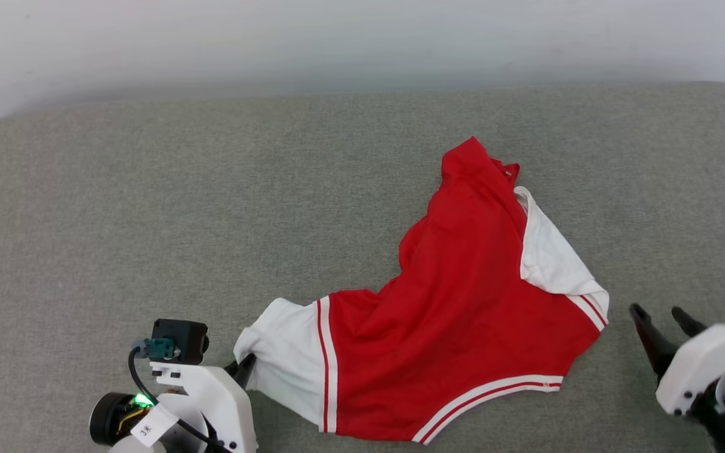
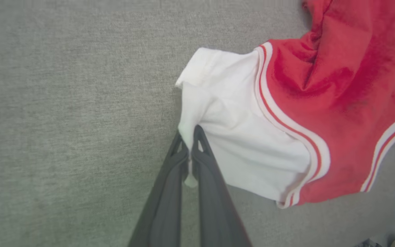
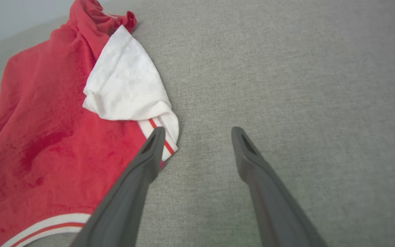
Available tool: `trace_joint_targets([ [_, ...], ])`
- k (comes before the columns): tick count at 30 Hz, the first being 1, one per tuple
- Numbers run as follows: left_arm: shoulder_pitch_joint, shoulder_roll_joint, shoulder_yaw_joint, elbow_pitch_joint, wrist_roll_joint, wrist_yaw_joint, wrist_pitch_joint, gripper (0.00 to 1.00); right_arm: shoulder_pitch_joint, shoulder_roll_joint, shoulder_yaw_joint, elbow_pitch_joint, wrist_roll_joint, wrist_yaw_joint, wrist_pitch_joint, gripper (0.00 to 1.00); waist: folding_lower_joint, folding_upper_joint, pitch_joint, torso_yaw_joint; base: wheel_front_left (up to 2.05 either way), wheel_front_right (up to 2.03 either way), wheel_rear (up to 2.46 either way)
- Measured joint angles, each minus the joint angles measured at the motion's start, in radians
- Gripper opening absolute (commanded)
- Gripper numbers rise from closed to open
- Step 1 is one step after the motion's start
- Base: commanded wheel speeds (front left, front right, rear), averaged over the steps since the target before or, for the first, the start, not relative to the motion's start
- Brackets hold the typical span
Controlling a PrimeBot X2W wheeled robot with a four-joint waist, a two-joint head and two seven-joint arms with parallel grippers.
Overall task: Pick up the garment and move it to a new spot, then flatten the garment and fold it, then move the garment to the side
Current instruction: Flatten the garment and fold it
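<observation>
— Two end effectors, one garment. Where does it lie?
— Crumpled on the grey bench, red body spread in a rough triangle, with a bunched red peak at its far end toward the pale wall. The red-and-white striped hem curves along its near edge.
— And the left end effector?
— At the garment's near left corner, clamped on the edge of the white sleeve. A fold of white cloth sits pinched between the two dark fingers, and a bit of it pokes out through the gap behind the tips.
— Is that sleeve lifted?
— I cannot tell. It lies wrinkled, with red and white stripes where it joins the red body.
— The right end effector?
— Fingers spread wide, gripping nothing. It is just off the garment's right side. In the right wrist view one fingertip overlaps the striped seam of the other white sleeve; whether it touches, I cannot tell. The second finger is over bare bench.
— That other sleeve — how does it lie?
— Folded over on top of the red body at the garment's right edge, striped seam toward the right end effector.
</observation>
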Motion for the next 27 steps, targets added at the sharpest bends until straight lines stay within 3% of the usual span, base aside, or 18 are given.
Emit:
trace_joint_targets([
  [10,-0.032,-0.012,-0.009,-0.07,0.034,0.021,-0.035,0.0,-0.256,-0.129,0.164,0.169,0.067,0.0,0.244,1.0,0.0,0.0,0.056,0.046,0.0,0.0,0.0],
  [20,-0.064,-0.038,-0.023,-0.044,0.033,0.009,-0.068,0.0,-0.385,-0.16,0.269,0.356,0.118,0.0,0.444,1.0,-0.0002,0.0,0.105,0.09,0.0,0.0,0.0],
  [21,-0.064,-0.038,-0.023,-0.04,0.033,0.009,-0.072,0.0,-0.389,-0.16,0.27,0.365,0.124,0.0,0.458,0.55,-0.0002,-0.0001,0.106,0.093,0.0,0.0,0.0],
  [23,-0.064,-0.038,-0.02,-0.033,0.033,0.009,-0.079,0.0,-0.393,-0.159,0.274,0.373,0.139,-0.001,0.475,0.0,-0.0002,-0.0001,0.106,0.093,0.0,0.0,0.0],
  [27,-0.061,-0.04,-0.003,-0.031,0.033,0.019,-0.112,0.0,-0.391,-0.148,0.284,0.362,0.172,0.0,0.462,0.0,-0.0001,0.0,0.095,0.083,0.0,0.0,0.0],
])
